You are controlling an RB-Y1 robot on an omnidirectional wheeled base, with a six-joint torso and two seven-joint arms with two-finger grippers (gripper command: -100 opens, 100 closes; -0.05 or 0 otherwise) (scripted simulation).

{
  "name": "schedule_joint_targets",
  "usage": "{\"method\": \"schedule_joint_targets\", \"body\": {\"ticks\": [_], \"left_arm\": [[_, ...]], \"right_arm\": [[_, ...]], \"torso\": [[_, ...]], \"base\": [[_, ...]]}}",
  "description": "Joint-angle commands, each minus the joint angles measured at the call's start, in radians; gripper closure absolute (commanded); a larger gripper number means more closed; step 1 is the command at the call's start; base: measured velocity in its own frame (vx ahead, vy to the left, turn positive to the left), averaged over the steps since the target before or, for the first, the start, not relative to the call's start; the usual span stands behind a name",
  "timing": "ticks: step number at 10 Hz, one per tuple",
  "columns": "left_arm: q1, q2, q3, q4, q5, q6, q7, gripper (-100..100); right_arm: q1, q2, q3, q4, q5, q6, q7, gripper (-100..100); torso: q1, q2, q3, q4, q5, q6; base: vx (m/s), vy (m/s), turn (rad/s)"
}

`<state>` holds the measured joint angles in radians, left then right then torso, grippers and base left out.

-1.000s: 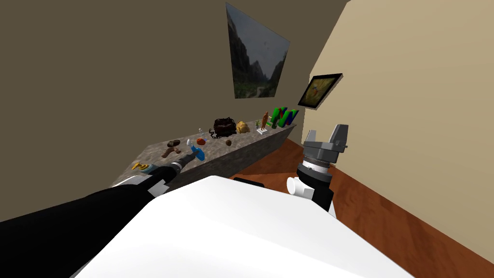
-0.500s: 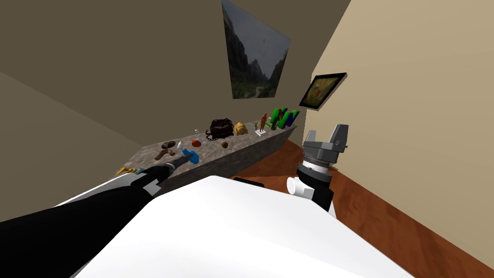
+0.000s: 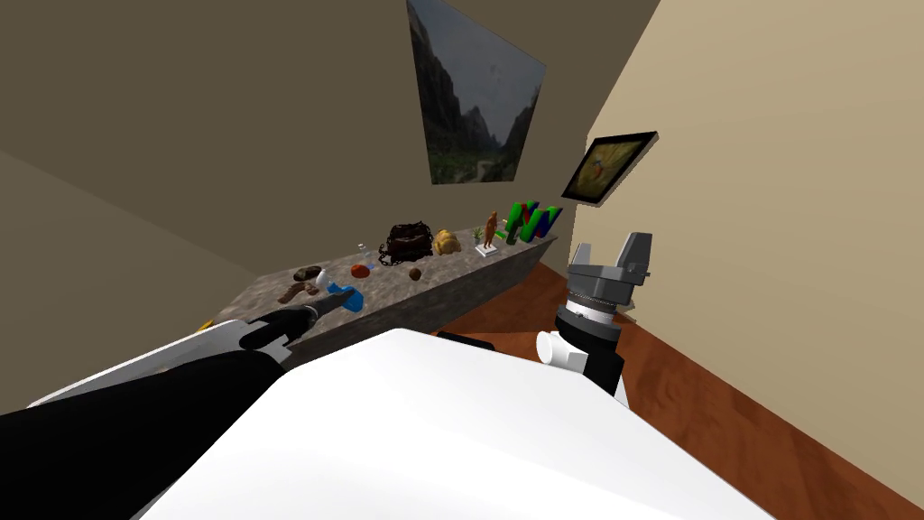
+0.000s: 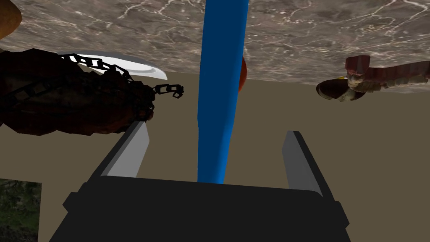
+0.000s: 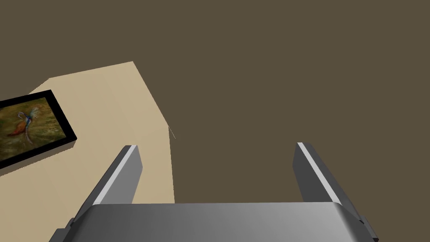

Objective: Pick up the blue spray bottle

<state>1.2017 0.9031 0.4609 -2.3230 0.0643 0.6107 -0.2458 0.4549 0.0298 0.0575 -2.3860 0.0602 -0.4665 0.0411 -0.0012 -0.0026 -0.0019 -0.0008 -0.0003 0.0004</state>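
Observation:
The blue spray bottle (image 3: 348,297) is on the long stone counter (image 3: 433,280), near its left part. My left arm reaches over the counter, and the left gripper (image 3: 334,301) is right at the bottle. In the left wrist view the blue bottle (image 4: 222,84) runs between the two fingers of the left gripper (image 4: 215,131). The fingers stand open, with a gap on each side of the bottle. My right gripper (image 3: 614,257) is held up to the right of my chest, open and empty (image 5: 216,147).
Close to the bottle are a red object (image 3: 360,270), a dark chain bag (image 3: 406,242) and a brown figure (image 3: 302,287). Farther along the counter stand a tan lump (image 3: 446,241), a small statue (image 3: 490,231) and green and blue shapes (image 3: 528,221). Wooden floor (image 3: 722,397) lies to the right.
The whole head view has shifted, so the counter's things sit further left. My left arm has swung left and stays at the blue bottle. The right arm has not moved.

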Motion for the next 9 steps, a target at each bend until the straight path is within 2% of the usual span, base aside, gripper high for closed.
{"method": "schedule_joint_targets", "body": {"ticks": [1,2,3,4,5,6,7,8,9], "left_arm": [[0.000,0.000,0.000,0.000,0.000,0.000,0.000,0],[-0.009,0.039,-0.010,0.046,0.000,0.005,0.050,-100],[-0.009,0.039,-0.010,0.046,0.000,0.005,0.054,-100],[-0.018,0.078,-0.021,0.091,0.001,0.010,0.093,-100],[-0.018,0.078,-0.021,0.091,0.001,0.010,0.109,-100],[-0.027,0.117,-0.031,0.136,0.001,0.015,0.143,-100],[-0.027,0.117,-0.031,0.137,0.001,0.015,0.163,-100],[-0.036,0.156,-0.041,0.182,0.001,0.020,0.196,-100],[-0.036,0.156,-0.041,0.182,0.001,0.020,0.217,-100]], "right_arm": [[0.000,0.000,0.000,0.000,0.000,0.000,0.000,0],[0.000,0.000,0.000,0.000,0.000,0.000,0.000,0],[0.000,0.000,0.000,0.000,0.000,0.000,0.000,0],[0.000,0.000,0.000,0.000,0.000,0.000,0.000,0],[0.000,0.000,0.000,0.000,0.000,0.000,0.000,0],[0.000,0.000,0.000,0.000,0.000,0.000,0.000,0],[0.000,0.000,0.000,0.000,0.000,0.000,0.000,0],[0.000,0.000,0.000,0.000,0.000,0.000,0.000,0],[0.000,0.000,0.000,0.000,0.000,0.000,0.000,0]], "torso": [[0.000,0.000,0.000,0.000,0.000,0.000],[0.002,0.002,0.001,0.000,0.000,0.000],[0.002,0.006,0.003,0.001,0.001,0.001],[0.002,0.008,0.005,0.002,0.001,0.000],[0.002,0.010,0.006,0.002,0.001,0.001],[0.002,0.010,0.006,0.002,0.001,0.000],[0.002,0.011,0.006,0.002,0.001,0.001],[0.003,0.010,0.006,0.003,0.001,0.000],[0.001,0.010,0.006,0.002,0.000,0.000]], "base": [[0.006,-0.006,0.000],[-0.074,-0.008,-0.267],[-0.099,-0.012,-0.141],[-0.117,-0.022,-0.197],[-0.102,-0.018,-0.151],[-0.126,-0.015,-0.289],[-0.105,-0.012,-0.121],[-0.098,-0.039,-0.215],[-0.093,-0.034,-0.122]]}}
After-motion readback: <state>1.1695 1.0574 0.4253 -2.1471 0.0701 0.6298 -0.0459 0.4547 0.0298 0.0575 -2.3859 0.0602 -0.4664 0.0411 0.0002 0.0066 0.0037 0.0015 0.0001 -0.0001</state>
